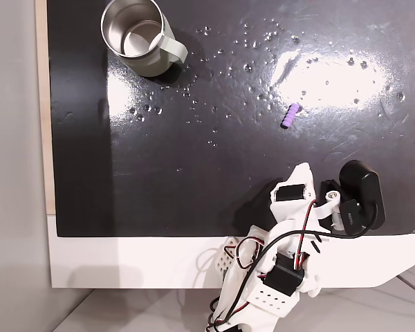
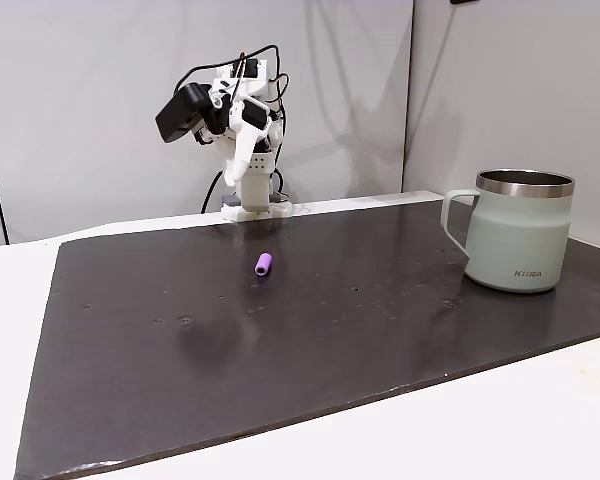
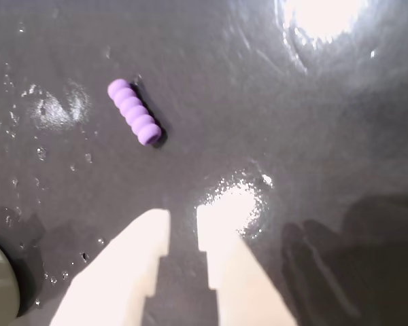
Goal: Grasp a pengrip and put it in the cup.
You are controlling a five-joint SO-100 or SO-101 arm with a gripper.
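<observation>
— Step in hand?
— Reach not yet made. The pincer [image 3: 182, 221] hangs over the bench [image 3: 313, 136], tips a narrow gap apart, holding nothing.
— Pose?
— Arm folded back, raised.
— Targets?
— Pengrip [image 3: 134, 112] lies ahead and leftward in the wrist view; cup [image 1: 137, 34] well beyond. Next: lower, widen, straddle it.

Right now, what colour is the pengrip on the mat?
Purple, with a ribbed surface; the pengrip shows best in the wrist view.
</observation>
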